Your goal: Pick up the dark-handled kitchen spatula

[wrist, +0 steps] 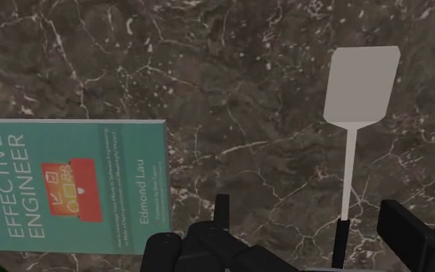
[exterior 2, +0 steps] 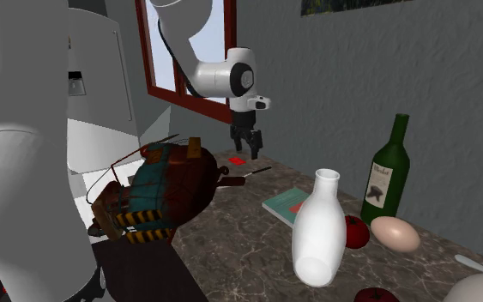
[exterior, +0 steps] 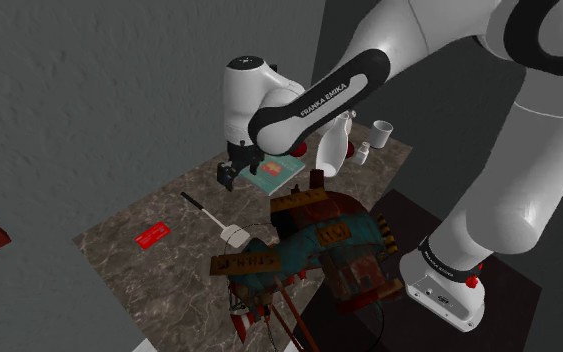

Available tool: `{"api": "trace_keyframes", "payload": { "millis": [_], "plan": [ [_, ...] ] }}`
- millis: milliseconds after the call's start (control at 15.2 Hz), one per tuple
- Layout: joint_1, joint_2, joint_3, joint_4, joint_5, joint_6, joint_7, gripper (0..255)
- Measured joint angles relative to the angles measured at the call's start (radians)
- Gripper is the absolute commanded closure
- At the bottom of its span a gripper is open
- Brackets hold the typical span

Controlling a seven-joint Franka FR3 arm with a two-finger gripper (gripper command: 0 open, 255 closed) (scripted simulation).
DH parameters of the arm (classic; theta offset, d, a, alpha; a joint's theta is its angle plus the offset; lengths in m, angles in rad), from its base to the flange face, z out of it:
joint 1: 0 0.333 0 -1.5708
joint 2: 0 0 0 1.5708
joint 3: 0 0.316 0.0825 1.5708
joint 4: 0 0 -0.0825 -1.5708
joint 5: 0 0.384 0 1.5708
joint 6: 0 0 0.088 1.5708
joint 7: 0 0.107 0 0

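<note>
Nearest the wrist camera is the gripper [wrist: 307, 220]. Its fingers [wrist: 405, 232] stand wide apart and hold nothing. The spatula [wrist: 352, 131] lies flat on the marble table [wrist: 208, 69], with its pale blade pointing away from the gripper. Its thin shaft runs back into the gap between the fingers, where the dark handle begins, closer to one finger than the other. A teal book [wrist: 69, 185] lies beside it, well apart. In the shoulder view the gripper [exterior: 231, 176] hangs above the table between the book [exterior: 274, 172] and the spatula [exterior: 214, 218]. I judge this to be the approach step. Next, I would centre the handle between the fingers, descend almost to the table, and close across the handle.
</note>
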Motion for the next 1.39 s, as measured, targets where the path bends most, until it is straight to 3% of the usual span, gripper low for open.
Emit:
{"api": "trace_keyframes", "payload": {
  "millis": [594,1188,1254,1386],
  "plan": [
    [0.145,0.352,-0.051,0.311,-0.145,0.012,0.126,0],
    [0.180,0.455,-0.084,0.350,-0.185,0.073,0.155,0],
    [0.180,0.457,-0.085,0.348,-0.186,0.077,0.156,255],
    [0.180,0.458,-0.086,0.347,-0.187,0.080,0.157,255]
  ]
}}
